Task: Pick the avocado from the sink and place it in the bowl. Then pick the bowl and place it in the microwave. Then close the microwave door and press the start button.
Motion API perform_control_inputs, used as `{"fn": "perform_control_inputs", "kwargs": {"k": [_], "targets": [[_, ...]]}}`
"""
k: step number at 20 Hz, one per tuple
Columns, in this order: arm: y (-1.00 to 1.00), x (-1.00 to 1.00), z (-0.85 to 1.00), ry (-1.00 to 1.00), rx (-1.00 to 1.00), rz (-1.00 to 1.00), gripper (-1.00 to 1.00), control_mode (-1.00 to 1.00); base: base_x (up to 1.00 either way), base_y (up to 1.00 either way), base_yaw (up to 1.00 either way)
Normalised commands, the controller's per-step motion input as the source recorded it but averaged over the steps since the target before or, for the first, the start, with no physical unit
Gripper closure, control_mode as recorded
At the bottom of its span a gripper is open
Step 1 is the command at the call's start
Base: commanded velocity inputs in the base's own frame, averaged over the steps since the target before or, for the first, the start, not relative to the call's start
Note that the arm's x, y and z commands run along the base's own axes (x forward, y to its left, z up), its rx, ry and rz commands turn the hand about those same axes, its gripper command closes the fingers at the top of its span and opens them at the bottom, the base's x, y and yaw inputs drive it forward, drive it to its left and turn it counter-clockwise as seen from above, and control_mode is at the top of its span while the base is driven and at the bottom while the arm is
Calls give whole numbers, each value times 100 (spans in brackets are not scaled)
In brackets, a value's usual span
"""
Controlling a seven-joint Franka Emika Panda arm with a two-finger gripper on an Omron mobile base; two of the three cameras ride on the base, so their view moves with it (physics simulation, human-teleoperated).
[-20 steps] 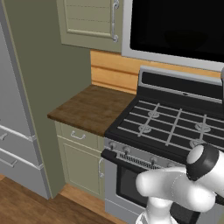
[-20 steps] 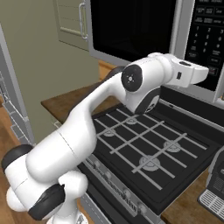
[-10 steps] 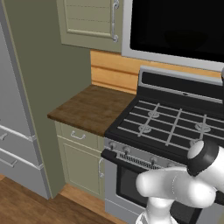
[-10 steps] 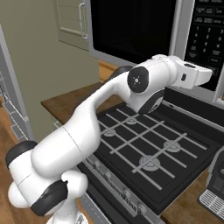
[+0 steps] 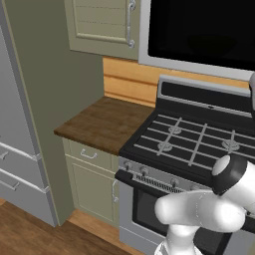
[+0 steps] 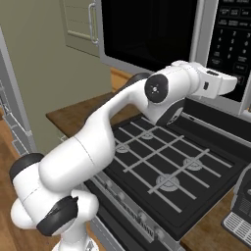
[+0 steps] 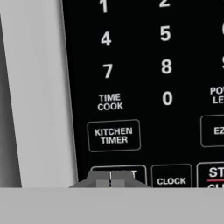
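The microwave (image 6: 208, 29) hangs above the stove. The microwave door (image 6: 147, 34), with its black glass, stands closed; the same door (image 5: 199, 30) fills the top right of the left base view. My gripper (image 6: 236, 81) is shut and its tip is up against the black keypad (image 6: 234, 34). In the hand view my gripper (image 7: 110, 178) rests on the button below KITCHEN TIMER (image 7: 113, 135), covering that button's label. The CLOCK key (image 7: 171, 180) lies just to the right. The avocado, bowl and sink are out of view.
A black gas stove (image 5: 199, 144) sits directly under my arm, with a wooden counter (image 5: 99, 124) to its left. A green-grey cabinet door (image 5: 99, 25) hangs left of the microwave. A grey fridge (image 5: 20, 149) stands at the far left.
My arm has stretched a little further toward the keypad. The gripper has stayed shut throughout.
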Motion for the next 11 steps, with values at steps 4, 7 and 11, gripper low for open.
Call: {"fn": "perform_control_inputs", "kwargs": {"k": [4,7,11], "targets": [[-33,57,-33,0,2,6,100,-100,0,0,0],[-36,53,-34,0,4,8,100,-100,0,0,0],[-6,22,-24,0,0,5,100,-100,0,0,0]]}}
